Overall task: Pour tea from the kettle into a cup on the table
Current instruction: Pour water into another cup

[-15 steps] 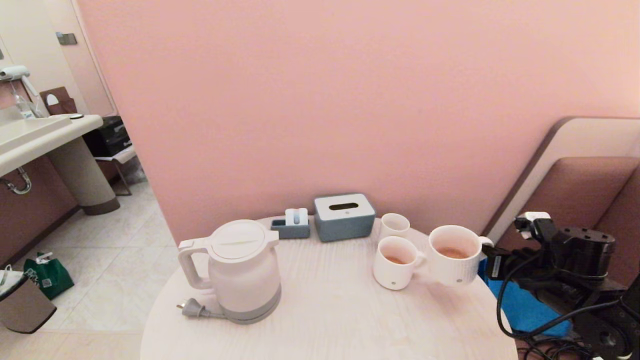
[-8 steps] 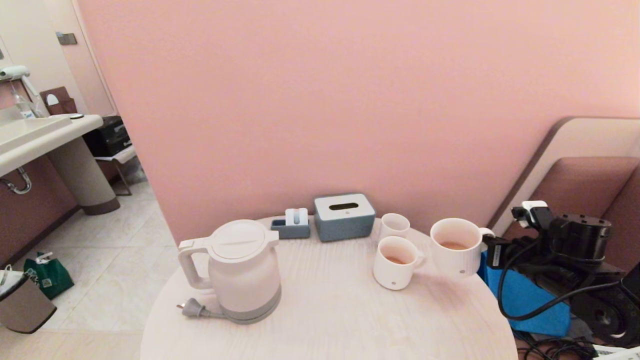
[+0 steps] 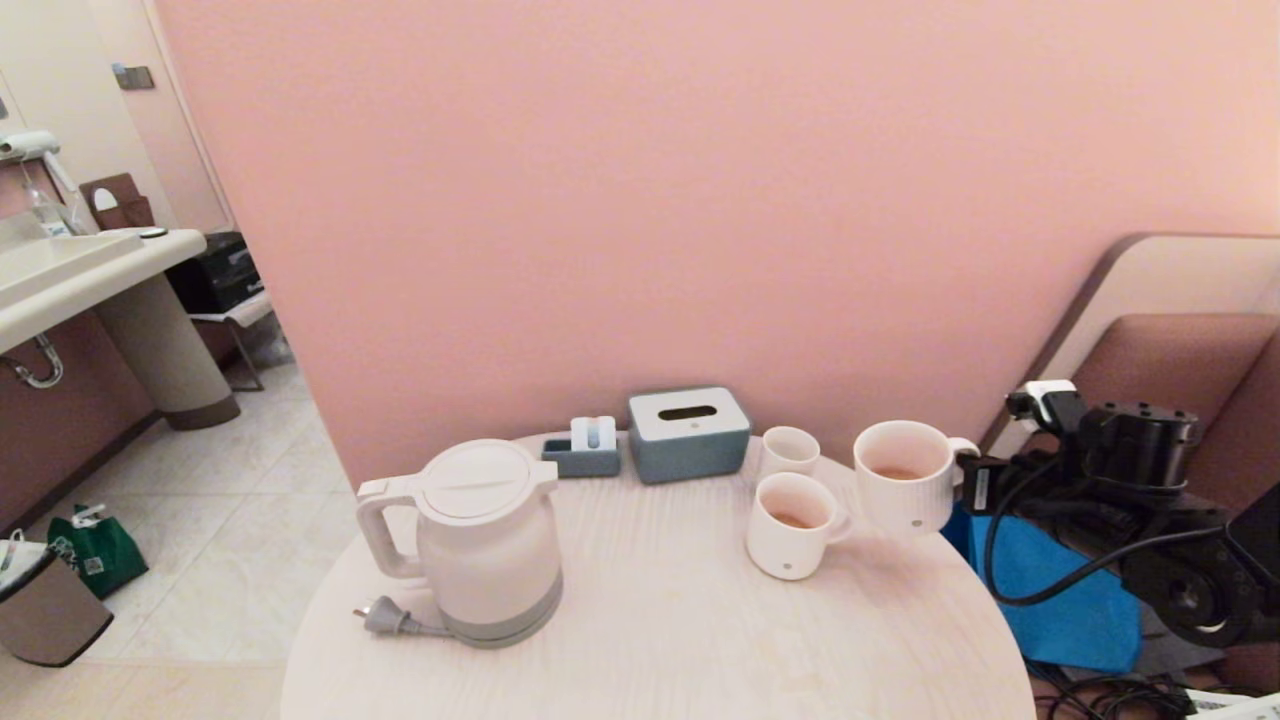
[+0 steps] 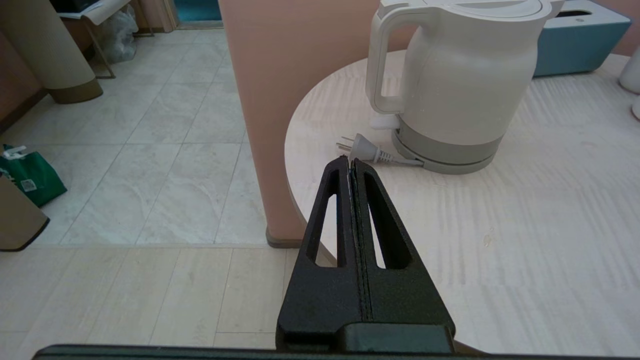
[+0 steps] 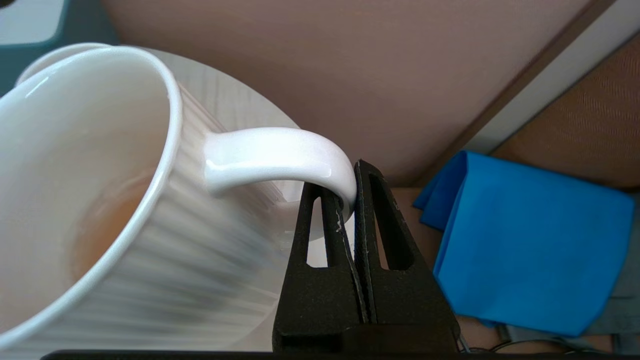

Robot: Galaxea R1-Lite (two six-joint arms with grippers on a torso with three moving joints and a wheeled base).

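The white kettle (image 3: 490,540) stands lid shut on the left of the round table (image 3: 660,630), its grey plug (image 3: 385,617) lying beside it. My right gripper (image 5: 348,200) is shut on the handle of a white ribbed cup (image 3: 905,475), which hangs above the table's right side. A little reddish-brown tea (image 5: 105,220) lies in its bottom. A second mug (image 3: 790,525), also holding some tea, stands just left of it. My left gripper (image 4: 350,161) is shut and empty near the table's left edge, short of the plug (image 4: 362,147) and the kettle (image 4: 460,85).
A small white cup (image 3: 788,450), a grey-blue tissue box (image 3: 688,432) and a small blue holder (image 3: 585,450) line the back by the pink wall. A blue cloth (image 3: 1050,600) and cables lie right of the table. A bin (image 3: 45,610) stands on the floor.
The right gripper has carried the cup upward and slightly left, toward the wall, and the cup now sits more level. The kettle, the other mug and the left arm have not moved.
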